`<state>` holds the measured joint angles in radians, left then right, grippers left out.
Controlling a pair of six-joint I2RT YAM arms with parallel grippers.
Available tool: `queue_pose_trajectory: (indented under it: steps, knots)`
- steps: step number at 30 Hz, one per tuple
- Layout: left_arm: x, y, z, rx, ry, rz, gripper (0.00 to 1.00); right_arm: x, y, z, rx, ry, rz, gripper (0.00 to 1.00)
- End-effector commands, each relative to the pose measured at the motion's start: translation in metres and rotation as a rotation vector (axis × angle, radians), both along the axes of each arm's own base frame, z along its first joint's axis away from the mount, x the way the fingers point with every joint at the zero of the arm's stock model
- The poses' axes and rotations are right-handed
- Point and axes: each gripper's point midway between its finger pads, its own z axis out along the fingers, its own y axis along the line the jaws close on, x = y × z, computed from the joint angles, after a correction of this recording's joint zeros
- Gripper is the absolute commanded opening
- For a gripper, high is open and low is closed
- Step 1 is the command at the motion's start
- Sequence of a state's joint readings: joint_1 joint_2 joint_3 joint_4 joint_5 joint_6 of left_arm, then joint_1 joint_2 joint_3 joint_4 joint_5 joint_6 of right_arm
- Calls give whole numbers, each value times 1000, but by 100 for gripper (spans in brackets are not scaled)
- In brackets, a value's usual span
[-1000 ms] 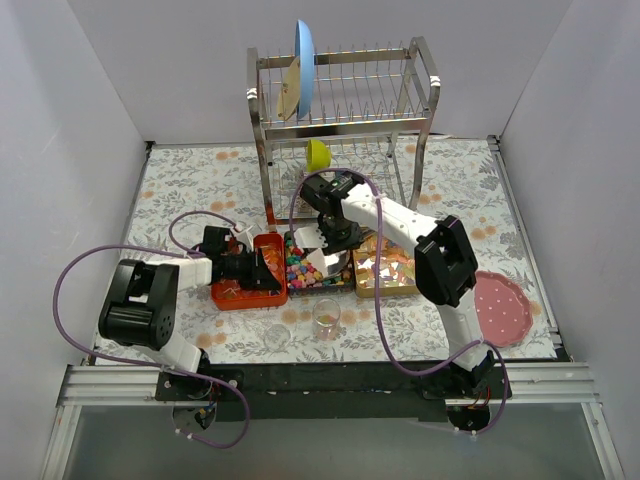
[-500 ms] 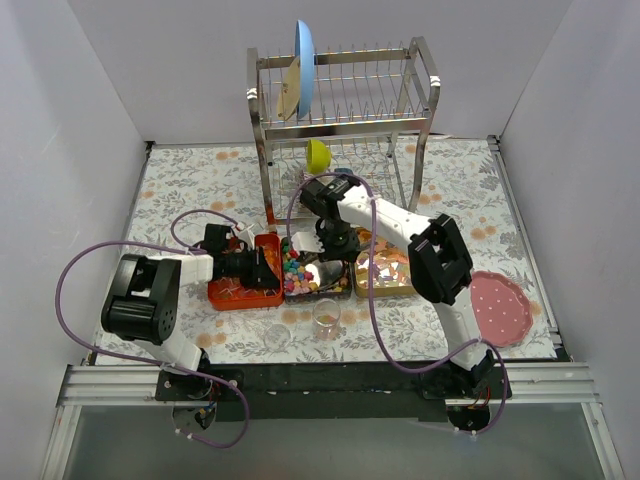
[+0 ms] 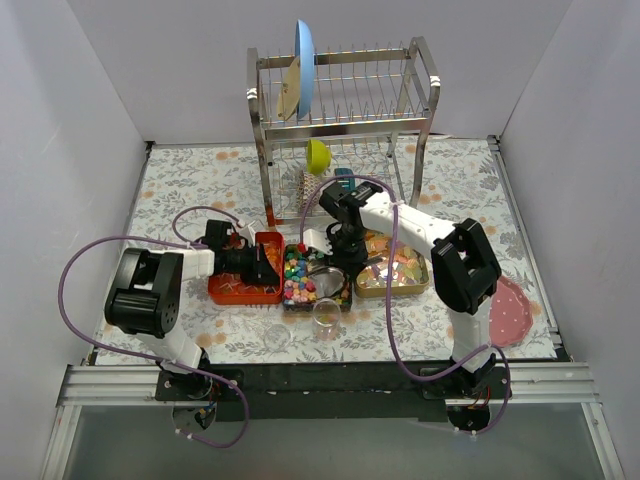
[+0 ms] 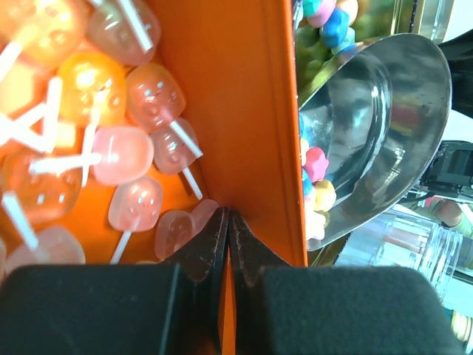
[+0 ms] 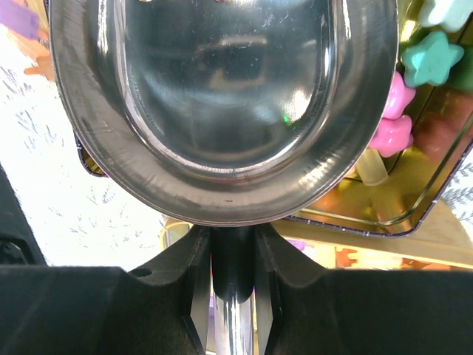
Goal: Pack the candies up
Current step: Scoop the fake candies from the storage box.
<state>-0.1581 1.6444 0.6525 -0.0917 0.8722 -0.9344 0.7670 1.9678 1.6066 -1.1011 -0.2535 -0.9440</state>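
Right wrist view: my right gripper (image 5: 233, 257) is closed partway, clamping the scoop (image 5: 222, 96) by its handle.
My left gripper (image 4: 228, 225) is inside the orange tray (image 4: 244, 111) beside its wall, fingers nearly meeting; candies (image 3: 297, 275) sit at centre of the top view, just right of that tray.

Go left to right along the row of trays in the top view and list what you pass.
Orange rectangular tray → small mixed-colour candies → shiny steel scoop → gold rectangular tray → pink round plate.
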Motion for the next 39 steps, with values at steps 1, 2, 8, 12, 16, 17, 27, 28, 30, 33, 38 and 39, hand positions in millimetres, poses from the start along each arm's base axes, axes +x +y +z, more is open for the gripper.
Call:
queue_pose_trajectory:
  steps: [1,2,8,12,16,17,27,28,30,33,38,39]
  knots:
    - [7,-1,-1,22,-31,-16,0,7,45,1,194,9,-100,1]
    - [6,-1,-2,23,-29,-19,0,8,46,0,198,7,-112,1]
    - [9,-1,-1,30,-24,-23,0,24,41,-16,219,-117,-232,1]
    - [13,-1,-2,34,-20,-26,0,28,44,-6,291,-177,-245,1]
    - [17,-2,-2,36,-14,-34,0,31,49,1,350,-209,-264,1]
    - [17,-2,-1,37,-14,-38,0,32,49,3,366,-210,-269,1]
    - [9,-6,18,-12,-31,-89,0,15,37,27,520,-187,-310,1]
    - [9,-6,19,-14,-32,-92,0,12,36,24,517,-179,-311,1]
    - [7,-6,21,-17,-31,-99,0,11,34,27,528,-182,-318,1]
    - [2,-7,23,-26,-29,-117,0,10,31,33,565,-175,-337,1]
    - [3,-5,30,-34,-41,-137,0,11,26,50,642,-163,-361,1]
    - [2,-5,31,-33,-30,-140,0,11,25,51,648,-167,-363,1]
